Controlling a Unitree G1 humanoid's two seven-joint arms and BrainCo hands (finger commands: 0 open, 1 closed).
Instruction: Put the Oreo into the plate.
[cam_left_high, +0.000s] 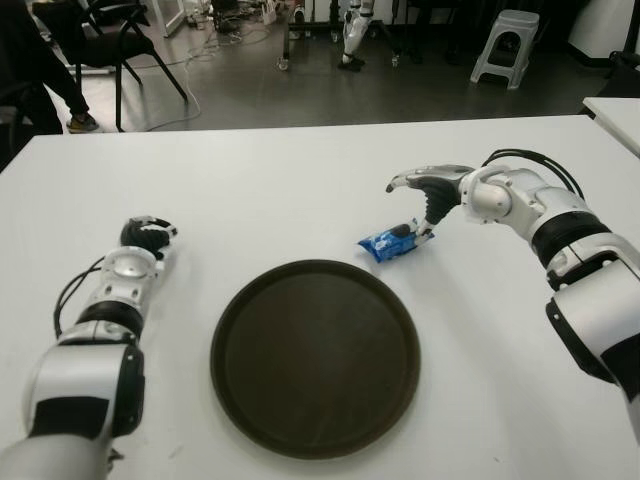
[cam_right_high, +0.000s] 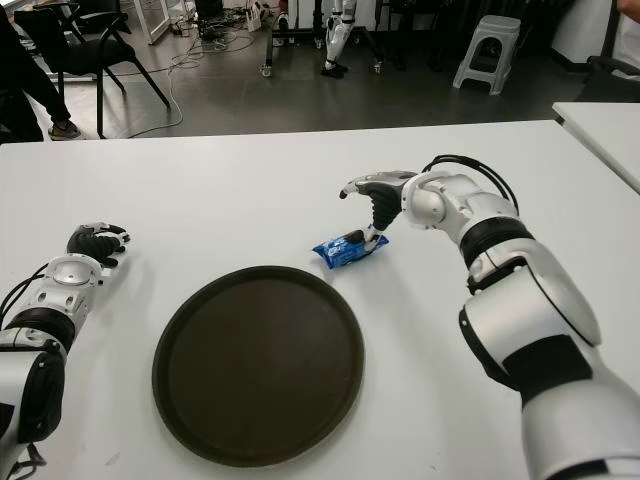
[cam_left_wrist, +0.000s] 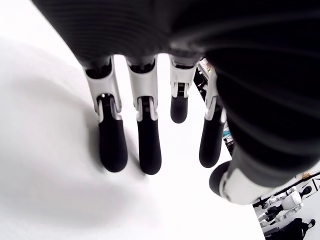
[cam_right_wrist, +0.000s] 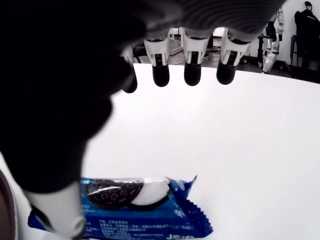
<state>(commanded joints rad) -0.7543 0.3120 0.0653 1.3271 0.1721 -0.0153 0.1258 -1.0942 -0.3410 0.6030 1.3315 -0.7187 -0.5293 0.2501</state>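
Blue Oreo pack (cam_left_high: 396, 242) lies on the white table (cam_left_high: 300, 180), just past the far-right rim of the dark plate (cam_left_high: 314, 357), not yet in it. Right hand (cam_left_high: 428, 205) hangs over the pack, 4 fingers (cam_right_wrist: 192, 70) spread, thumb down at its end, nothing gripped, likely poised for a grasp. Left hand (cam_left_high: 146, 238) shows near the table's left edge, well apart from the plate, fingers relaxed, idle.

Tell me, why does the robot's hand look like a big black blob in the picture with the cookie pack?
In the right wrist view the right hand sits so near the camera that its palm is a dark, blurry shape, while the Oreo pack looks sharp. In the left eye view the table is evenly bright.
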